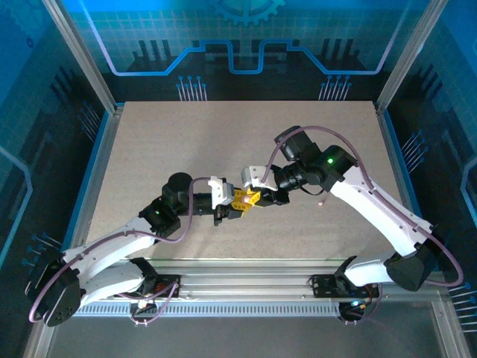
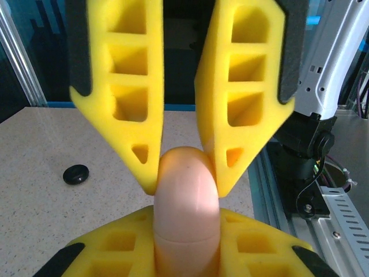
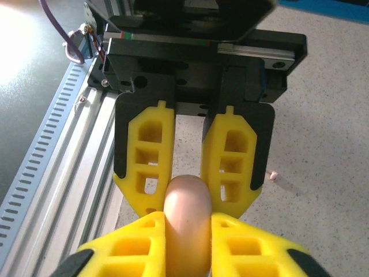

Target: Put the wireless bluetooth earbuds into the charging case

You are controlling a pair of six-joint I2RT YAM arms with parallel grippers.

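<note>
Judge charging case light, stiff, slick. My left pincer and right pincer both pinch it; hold broad faces, gently.

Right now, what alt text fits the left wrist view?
The pale pink charging case sits mid-frame, gripped by the yellow-fingered left gripper from below and the matching right gripper from above. A small black disc lies on the speckled table at left.

A robotics lab cell: a speckled tabletop fenced by aluminium posts, blue circuit-print panels behind it, two robot arms bolted to a slotted rail at its near edge.
</note>
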